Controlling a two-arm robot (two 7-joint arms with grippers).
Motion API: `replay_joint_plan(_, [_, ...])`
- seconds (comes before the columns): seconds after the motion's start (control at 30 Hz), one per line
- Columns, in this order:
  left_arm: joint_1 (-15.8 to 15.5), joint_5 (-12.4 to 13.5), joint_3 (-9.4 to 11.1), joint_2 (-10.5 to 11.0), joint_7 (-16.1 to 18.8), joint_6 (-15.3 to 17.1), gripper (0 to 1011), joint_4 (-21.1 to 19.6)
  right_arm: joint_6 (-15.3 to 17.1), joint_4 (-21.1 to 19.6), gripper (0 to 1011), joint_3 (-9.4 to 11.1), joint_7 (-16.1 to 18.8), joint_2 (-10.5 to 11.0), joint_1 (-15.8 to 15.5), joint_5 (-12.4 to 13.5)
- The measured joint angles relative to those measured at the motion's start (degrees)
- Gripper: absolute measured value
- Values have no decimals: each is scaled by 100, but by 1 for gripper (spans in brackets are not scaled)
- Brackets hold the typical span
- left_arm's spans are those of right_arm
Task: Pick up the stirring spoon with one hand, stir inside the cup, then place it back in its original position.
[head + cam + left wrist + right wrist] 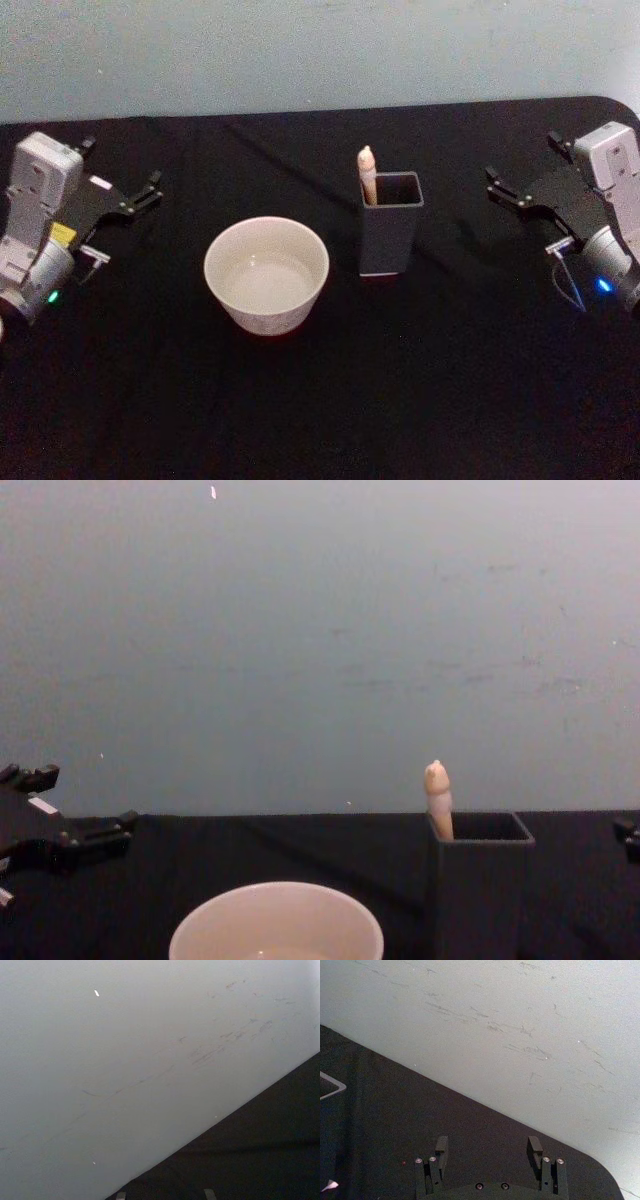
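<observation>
**Starting from zero: spoon in its holder, both pincers apart**

Nearest me on the black desk [320,420] sits the cup [266,275], off-white and wide. I cannot tell whether it holds any liquid. Just beyond it, to the right, stands the dark square holder [390,235]. The stirring spoon [367,172] is upright inside, its cream handle poking above the rim and its bowl hidden. The left pincer [125,220] hangs at the desk's left side and the right pincer [525,212] at its right side. Both have their fingers spread and hold nothing, well apart from the spoon. I judge that nothing is done yet: pickup, stirring and return all remain. A yellow sticker [62,235] shows on the left arm, but I can read no writing anywhere.
</observation>
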Motion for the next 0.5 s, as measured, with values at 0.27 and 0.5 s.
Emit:
replay_joint_plan(0.27, [0,0,0,0,0,0,1001,0,0,0,1002,0,0,0,0,0])
replay_joint_plan(0.5, [0,0,0,0,0,0,1001,0,0,0,1002,0,0,0,0,-1])
